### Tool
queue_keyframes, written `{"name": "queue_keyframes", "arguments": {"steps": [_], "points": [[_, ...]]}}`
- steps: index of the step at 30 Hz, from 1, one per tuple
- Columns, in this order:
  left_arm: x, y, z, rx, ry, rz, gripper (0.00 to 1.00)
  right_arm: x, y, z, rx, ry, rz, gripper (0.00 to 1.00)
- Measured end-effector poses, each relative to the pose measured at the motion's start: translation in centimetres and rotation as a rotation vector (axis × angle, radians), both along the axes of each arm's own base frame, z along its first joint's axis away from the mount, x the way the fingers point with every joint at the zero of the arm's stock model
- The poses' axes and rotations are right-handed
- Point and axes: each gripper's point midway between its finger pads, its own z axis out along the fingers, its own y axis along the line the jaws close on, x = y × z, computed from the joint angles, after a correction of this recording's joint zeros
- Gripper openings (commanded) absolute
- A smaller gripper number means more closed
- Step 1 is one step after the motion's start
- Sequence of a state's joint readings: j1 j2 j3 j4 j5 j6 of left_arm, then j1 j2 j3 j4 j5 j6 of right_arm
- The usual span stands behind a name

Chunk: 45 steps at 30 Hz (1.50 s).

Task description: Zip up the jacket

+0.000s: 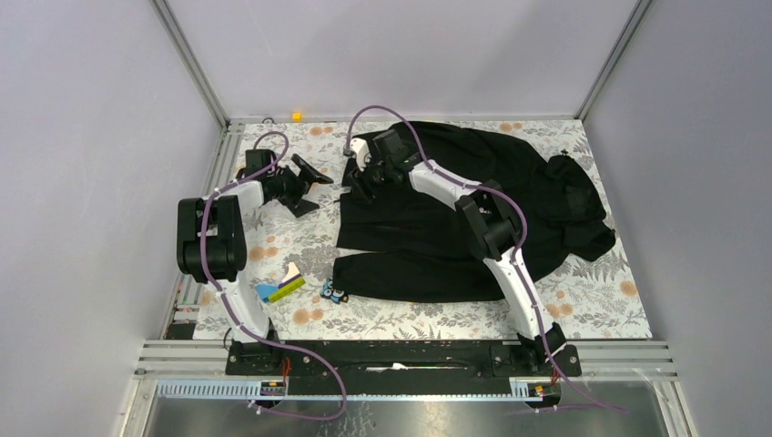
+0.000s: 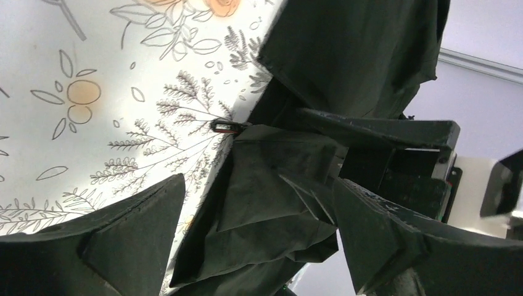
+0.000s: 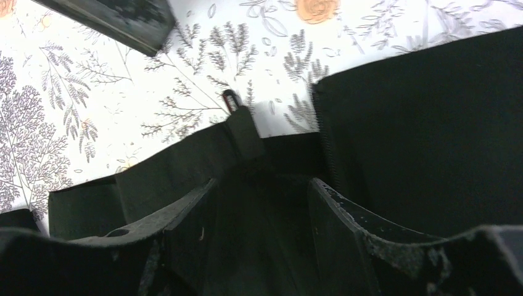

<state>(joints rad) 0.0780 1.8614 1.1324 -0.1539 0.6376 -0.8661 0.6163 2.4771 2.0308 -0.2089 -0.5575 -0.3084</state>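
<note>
The black jacket (image 1: 473, 214) lies spread on the floral table, its hem toward the left. My right gripper (image 1: 358, 187) is down on the hem's middle. In the right wrist view its jaws (image 3: 262, 183) stand apart with dark jacket fabric (image 3: 425, 123) lying in the gap. The zipper pull (image 3: 231, 98) pokes out past the hem onto the cloth. My left gripper (image 1: 314, 189) hovers just left of the hem, wide open. From the left wrist, the jacket's folded corner (image 2: 271, 191) shows between its fingers, untouched, with the zipper pull (image 2: 225, 127) beyond.
A yellow, blue and green block (image 1: 280, 287) and a small toy car (image 1: 333, 293) lie on the table (image 1: 273, 246) near the lower sleeve. A small orange object (image 1: 297, 116) sits at the back rail. Metal frame rails border the table.
</note>
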Motion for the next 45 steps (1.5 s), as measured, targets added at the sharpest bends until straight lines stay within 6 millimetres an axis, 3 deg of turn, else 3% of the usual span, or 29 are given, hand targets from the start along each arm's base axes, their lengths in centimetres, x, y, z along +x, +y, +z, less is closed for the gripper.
{"name": "queue_keyframes", "arguments": {"steps": [7, 11, 14, 20, 24, 30, 34, 37, 40, 45], "points": [[-1.7, -0.9, -2.5, -0.091, 0.099, 0.033, 0.88, -2.2, 1.3, -1.9, -0.050, -0.008, 0.019, 0.52], [-2.5, -1.4, -3.2, -0.147, 0.142, 0.050, 0.87, -2.1, 1.1, -1.9, -0.065, -0.019, -0.026, 0.33], [-2.7, -1.7, -3.2, -0.178, 0.137, 0.057, 0.86, -2.2, 0.8, -1.8, -0.063, -0.009, -0.061, 0.11], [-3.1, -2.1, -3.2, -0.233, 0.140, 0.070, 0.83, -3.3, 0.1, -1.9, -0.030, 0.058, -0.140, 0.00], [-3.2, -2.2, -3.1, -0.249, 0.134, 0.074, 0.77, -4.8, -0.7, -1.7, 0.010, 0.060, -0.163, 0.00], [-2.8, -2.6, -2.6, -0.233, 0.076, 0.032, 0.95, -6.1, -1.2, -1.1, 0.048, 0.001, -0.151, 0.00], [-2.1, -3.6, -1.5, -0.166, 0.012, -0.061, 0.94, -5.9, -1.0, 0.3, 0.076, -0.050, -0.144, 0.00], [-2.0, -5.4, -0.4, -0.128, -0.043, -0.161, 0.87, -6.1, -1.4, 1.9, 0.104, -0.104, -0.132, 0.00], [-3.1, -7.0, -0.4, -0.113, -0.047, -0.244, 0.81, -5.9, -1.4, 3.7, 0.132, -0.175, -0.117, 0.00], [-3.7, -7.4, 0.1, -0.106, -0.060, -0.315, 0.70, -5.2, -1.5, 4.6, 0.124, -0.250, -0.110, 0.00]]}}
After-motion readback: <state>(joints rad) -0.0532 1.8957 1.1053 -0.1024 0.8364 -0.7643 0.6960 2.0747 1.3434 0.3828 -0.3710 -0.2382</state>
